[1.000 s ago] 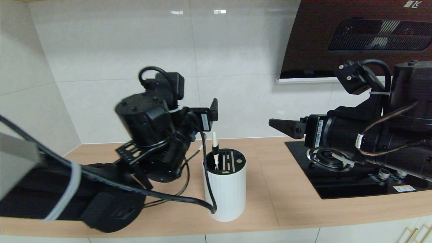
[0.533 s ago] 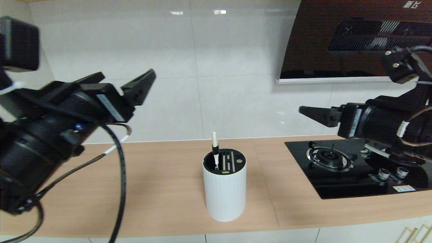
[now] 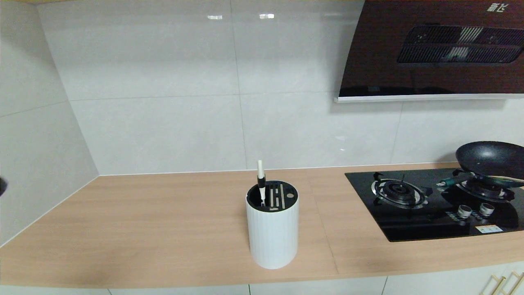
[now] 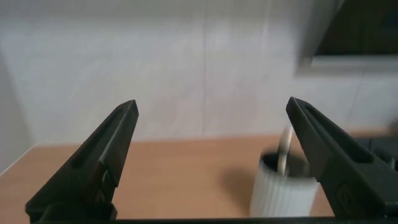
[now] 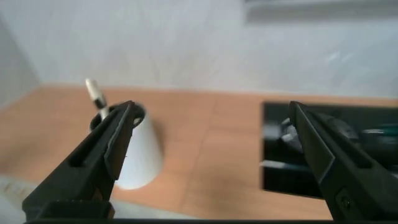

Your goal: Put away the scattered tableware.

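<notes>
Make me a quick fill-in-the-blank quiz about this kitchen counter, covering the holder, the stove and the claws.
The white ribbed cylindrical holder stands on the ____ countertop.
Exactly ____ slim white-and-black utensil handle sticks up from its slotted top.
On the black gas hob, the black frying pan sits over the ____ burner.
The left claw and the right claw are both ____, holding nothing.
Missing words: wooden; one; right; open.

A black pan (image 3: 489,157) sits on the gas stove (image 3: 413,223).
</notes>
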Controlling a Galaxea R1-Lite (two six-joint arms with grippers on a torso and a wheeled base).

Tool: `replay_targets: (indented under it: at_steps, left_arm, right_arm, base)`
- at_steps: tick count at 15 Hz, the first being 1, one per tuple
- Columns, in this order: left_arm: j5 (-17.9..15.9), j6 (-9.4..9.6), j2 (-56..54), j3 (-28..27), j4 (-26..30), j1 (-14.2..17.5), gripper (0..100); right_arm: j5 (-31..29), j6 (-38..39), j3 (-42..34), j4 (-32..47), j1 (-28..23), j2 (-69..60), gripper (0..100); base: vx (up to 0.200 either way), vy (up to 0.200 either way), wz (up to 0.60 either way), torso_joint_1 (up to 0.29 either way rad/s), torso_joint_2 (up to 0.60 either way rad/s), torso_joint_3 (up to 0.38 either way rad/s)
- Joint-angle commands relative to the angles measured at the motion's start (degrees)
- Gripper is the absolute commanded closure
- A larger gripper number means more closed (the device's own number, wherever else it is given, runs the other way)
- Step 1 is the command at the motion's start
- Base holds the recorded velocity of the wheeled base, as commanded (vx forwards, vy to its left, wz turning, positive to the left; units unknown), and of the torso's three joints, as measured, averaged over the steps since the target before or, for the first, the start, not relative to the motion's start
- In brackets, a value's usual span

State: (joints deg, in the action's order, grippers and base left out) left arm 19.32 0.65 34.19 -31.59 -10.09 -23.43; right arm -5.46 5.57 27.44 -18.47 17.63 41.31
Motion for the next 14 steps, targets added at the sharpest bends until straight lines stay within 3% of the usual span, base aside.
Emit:
replay_targets:
  at_steps: [1, 5, 7, 9, 11, 12, 14]
  left_arm:
    - [-3.1, -0.12, -18.9, 0.0, 11.1, 7.3, 0]
    - [-4.6, 0.67, -27.2, 3.8, 12.1, 13.0, 0]
    - [-5.5, 0.94, -28.7, 5.9, 11.6, 16.0, 0]
    - [-4.1, 1.02, -28.9, 8.6, 10.3, 18.9, 0]
    - [-6.8, 1.99, -32.9, 10.3, 11.0, 22.5, 0]
    - [-8.1, 3.48, -34.2, 11.9, 11.7, 23.3, 0]
    - [-6.3, 4.19, -34.2, 18.8, 9.9, 23.4, 0]
  right_arm:
    - [0.0, -0.7, -2.7, 10.3, -7.8, -22.0, 0]
    - [0.1, -0.6, -3.1, 23.7, -11.4, -35.9, 0]
    - [-0.1, -0.6, -3.2, 23.5, -12.5, -35.5, 0]
    - [2.8, -2.0, -4.1, 24.1, -17.7, -39.1, 0]
    - [1.7, -2.5, -6.8, 24.2, -18.2, -40.3, 0]
    - [0.3, -2.5, -7.4, 24.2, -18.2, -40.3, 0]
    - [-0.4, -5.0, -13.1, 24.1, -18.1, -41.1, 0]
  base:
    - [0.0, 0.0, 0.0, 0.0, 0.0, 0.0]
    - [0.0, 0.0, 0.0, 0.0, 0.0, 0.0]
    - [0.0, 0.0, 0.0, 0.0, 0.0, 0.0]
    - [0.0, 0.0, 0.0, 0.0, 0.0, 0.0]
    - [0.0, 0.0, 0.0, 0.0, 0.0, 0.0]
    - [0.0, 0.0, 0.0, 0.0, 0.0, 0.0]
    - [0.0, 0.0, 0.0, 0.0, 0.0, 0.0]
